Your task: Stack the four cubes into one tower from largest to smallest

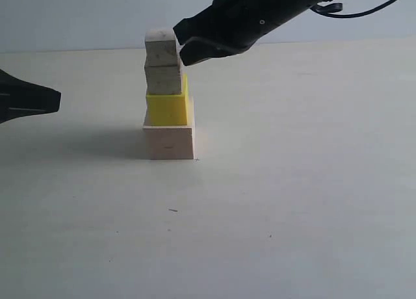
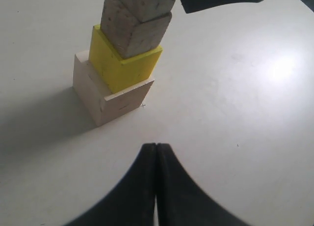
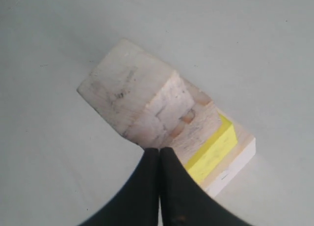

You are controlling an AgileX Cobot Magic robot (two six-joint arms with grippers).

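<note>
Four cubes stand on the pale bench (image 1: 292, 182) as one tower (image 1: 168, 101), widest at the base. The largest cube (image 1: 170, 143) is pale bare wood and rests on the bench. On it sits the bright yellow cube (image 1: 168, 109), then the third cube (image 1: 164, 79) and the top cube (image 1: 160, 47), both of pale, grainy, speckled wood. The steps are not centred: the two small cubes sit toward the side of the yellow cube away from the right claw (image 1: 182, 45). That black claw has its fingers pressed together, gripping nothing. Its tips are level with the top cube and just beside it; whether they touch cannot be told. The other three cubes lie below it. The left claw (image 1: 57, 101) is also pressed together and empty, at about the top cube's height, with the tower ahead of its tips and well apart.
</note>
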